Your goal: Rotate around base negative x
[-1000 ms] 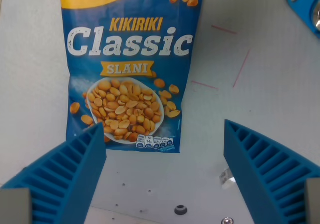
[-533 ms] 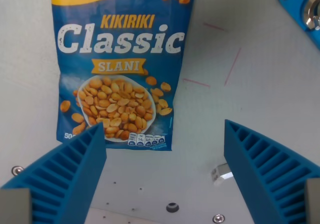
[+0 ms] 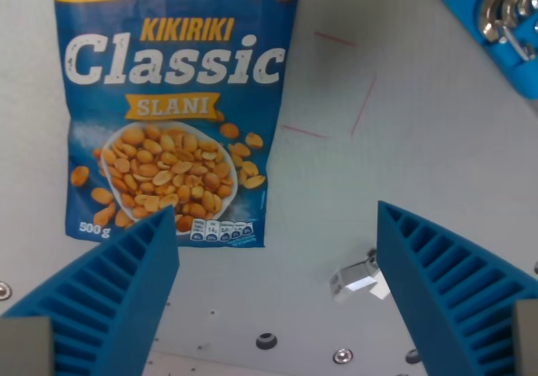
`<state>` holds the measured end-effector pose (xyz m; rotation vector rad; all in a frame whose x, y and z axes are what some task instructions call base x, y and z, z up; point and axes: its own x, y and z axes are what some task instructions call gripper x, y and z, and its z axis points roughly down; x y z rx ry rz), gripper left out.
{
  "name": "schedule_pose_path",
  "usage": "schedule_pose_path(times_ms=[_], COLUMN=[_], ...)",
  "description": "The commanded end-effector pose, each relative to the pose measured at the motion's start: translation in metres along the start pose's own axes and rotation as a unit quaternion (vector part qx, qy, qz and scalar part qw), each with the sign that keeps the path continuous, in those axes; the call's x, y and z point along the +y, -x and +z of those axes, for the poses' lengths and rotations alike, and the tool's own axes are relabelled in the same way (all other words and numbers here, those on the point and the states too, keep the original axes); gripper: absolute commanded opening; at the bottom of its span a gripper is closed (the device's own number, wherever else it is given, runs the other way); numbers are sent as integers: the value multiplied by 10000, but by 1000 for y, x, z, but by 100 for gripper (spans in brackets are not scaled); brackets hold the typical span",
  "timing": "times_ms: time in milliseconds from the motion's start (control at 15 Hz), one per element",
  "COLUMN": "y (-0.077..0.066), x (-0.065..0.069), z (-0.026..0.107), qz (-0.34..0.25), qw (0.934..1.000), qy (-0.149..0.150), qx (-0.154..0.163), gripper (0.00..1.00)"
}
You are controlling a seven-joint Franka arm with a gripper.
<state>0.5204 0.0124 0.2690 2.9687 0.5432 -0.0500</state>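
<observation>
White tabletop [image 3: 437,182] with faint red pen lines carries a peanut bag [image 3: 172,115] lying flat at the wrist view's upper left — long axis running top to bottom, its "Classic" lettering upright. Glossy blue foil, yellow band on top, a bowl of peanuts printed below. The gripper [image 3: 277,300] stands wide open and empty — ribbed blue fingers [image 3: 109,296], one overlapping the bag's bottom edge.

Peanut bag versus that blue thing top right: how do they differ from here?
The peanut bag lies flat toward the wrist view's left, nearly all in frame, only its top cut off; the blue holder is mostly cropped by the right corner. The bag is printed with text and peanuts; the holder is plain, carrying metal keys. Both are blue, resting on the white table, outside the open jaws.
</observation>
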Motion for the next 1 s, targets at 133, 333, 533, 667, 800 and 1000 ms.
schedule_pose_path(times_ms=[133,333,533,667,800,1000], y=[-1,-1,-1,-1,-1,-1], x=[-3,-3,-3,-3,-3,-3], z=[-2,-2,-2,-2,-2,-2], qz=[106,107,108,108,108,108], qw=[9934,9909,9881,9859,9836,9798], qy=[1058,1243,1427,1550,1672,1854], qx=[-427,-499,-572,-620,-668,-741], gripper=[100,100,100,100,100,100])
